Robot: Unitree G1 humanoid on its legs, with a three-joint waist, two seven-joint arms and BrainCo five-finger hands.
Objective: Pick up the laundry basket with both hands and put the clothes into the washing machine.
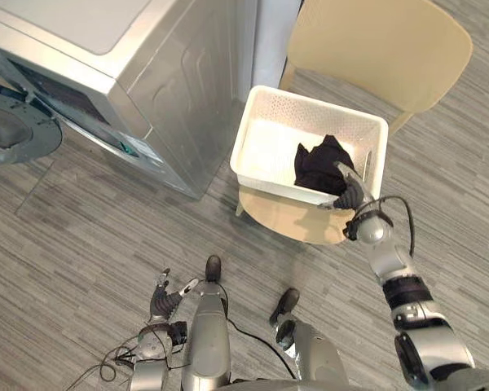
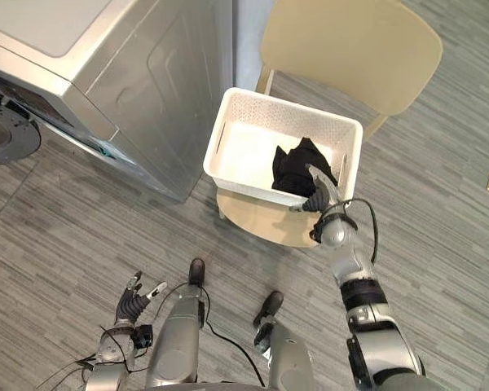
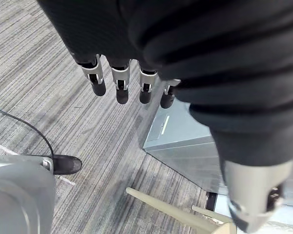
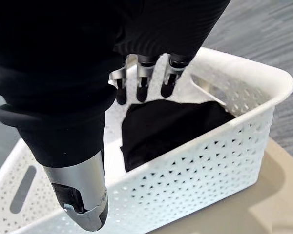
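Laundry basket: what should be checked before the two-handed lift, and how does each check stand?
1. The laundry basket sits flat on the chair: ok.
2. The dark clothes lie inside the basket: ok.
3. The right hand grips the basket: not ok; fingers straight above the clothes.
4. The left hand is on the basket: not ok; open, low, far from it.
5. The washing machine door is open: ok.

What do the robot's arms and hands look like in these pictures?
The arms are silver-grey with black bands at some joints. The left hand and the right hand look alike: a dark ribbed cover over back and wrist, then silver fingers with dark tips.
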